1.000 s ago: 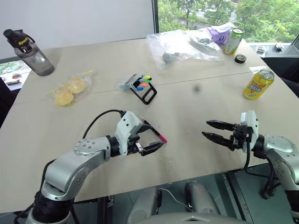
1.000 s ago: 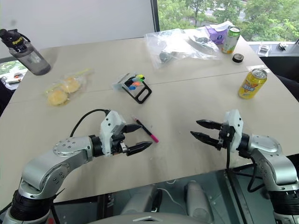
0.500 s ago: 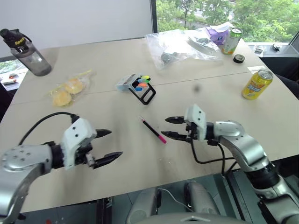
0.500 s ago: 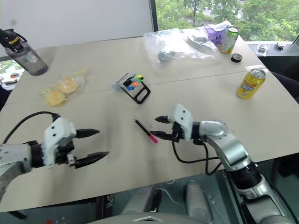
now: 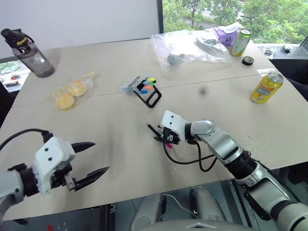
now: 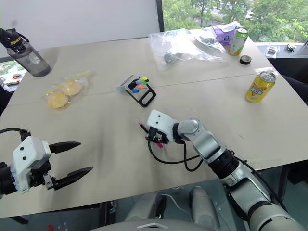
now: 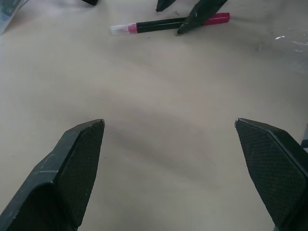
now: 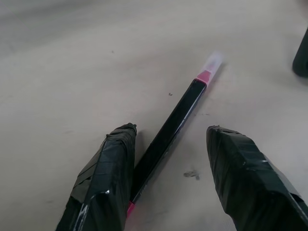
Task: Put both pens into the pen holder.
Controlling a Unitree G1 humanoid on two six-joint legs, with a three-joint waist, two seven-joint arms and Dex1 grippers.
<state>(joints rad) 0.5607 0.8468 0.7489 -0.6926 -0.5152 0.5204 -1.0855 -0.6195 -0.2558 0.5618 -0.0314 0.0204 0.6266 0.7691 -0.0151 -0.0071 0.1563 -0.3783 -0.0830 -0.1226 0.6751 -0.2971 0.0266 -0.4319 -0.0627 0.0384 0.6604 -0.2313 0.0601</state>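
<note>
Pink-ended pen [image 8: 169,129] flat on table [image 5: 110,67], between parted fingers of right tool [image 8: 168,183]; left tool [image 5: 91,161] wide open.

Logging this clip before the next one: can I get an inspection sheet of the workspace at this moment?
Surface: pale table, lightly smudged.
Job's things: pink-ended pen flat on table; pen holder beyond it.
Clutter: bottle, bagged food, plastic bag, two cans, tape roll.
Grippers: right gripper straddling pen, not closed; left gripper open, empty.
Cables: black loop by right wrist.
Surroundings: window, trees.
</note>
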